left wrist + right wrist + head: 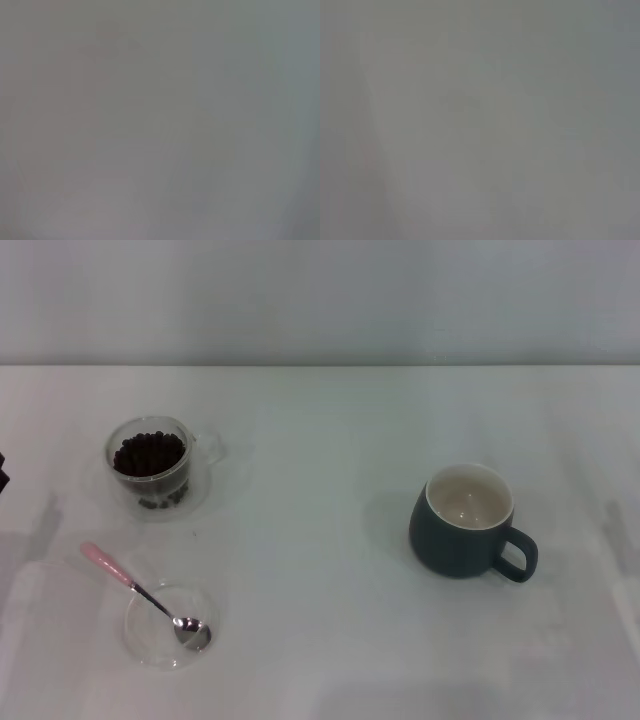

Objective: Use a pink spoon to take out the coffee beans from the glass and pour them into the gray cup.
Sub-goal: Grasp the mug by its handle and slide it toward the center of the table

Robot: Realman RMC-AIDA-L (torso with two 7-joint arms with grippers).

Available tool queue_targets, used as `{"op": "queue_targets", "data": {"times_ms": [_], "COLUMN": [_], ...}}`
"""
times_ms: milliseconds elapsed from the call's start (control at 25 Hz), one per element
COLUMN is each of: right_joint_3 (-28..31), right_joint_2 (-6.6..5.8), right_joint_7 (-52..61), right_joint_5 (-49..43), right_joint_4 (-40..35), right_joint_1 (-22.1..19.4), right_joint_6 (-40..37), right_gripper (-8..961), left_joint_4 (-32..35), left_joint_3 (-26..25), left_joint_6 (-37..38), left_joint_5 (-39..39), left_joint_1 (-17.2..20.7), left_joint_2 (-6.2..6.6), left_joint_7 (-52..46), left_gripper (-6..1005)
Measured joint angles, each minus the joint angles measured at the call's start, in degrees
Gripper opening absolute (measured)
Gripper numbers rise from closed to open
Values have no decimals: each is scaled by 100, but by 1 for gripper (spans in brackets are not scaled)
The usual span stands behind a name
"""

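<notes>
While I watched, spoon [140, 591] lay in dish [150, 640], beans [149, 452] filled glass [152, 462], cup [465, 523] sat apart, grippers' fingers unseen, couldn't tell.

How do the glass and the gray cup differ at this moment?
The glass is clear and holds the coffee beans; the gray cup is opaque dark blue-gray, and its cream inside looks empty. The glass looks smaller than the gray cup. The glass stands on the robot's left, the gray cup on its right. Both stand upright on the table, each with a side handle.
</notes>
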Motion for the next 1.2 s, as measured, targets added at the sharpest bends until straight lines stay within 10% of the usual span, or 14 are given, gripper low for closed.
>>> {"op": "queue_targets", "data": {"times_ms": [680, 1200], "right_joint_3": [-1150, -1598], "right_joint_2": [110, 122], "right_joint_7": [-228, -232], "right_joint_5": [58, -5], "right_joint_4": [750, 698], "right_joint_1": [-868, -583], "right_joint_6": [426, -137], "right_gripper": [871, 870], "left_joint_4": [74, 53], "left_joint_3": [2, -33], "left_joint_6": [-195, -146], "left_joint_5": [435, 406], "left_joint_1": [38, -108], "left_joint_2": [9, -33], "left_joint_7": [19, 175], "left_gripper": [893, 894]}}
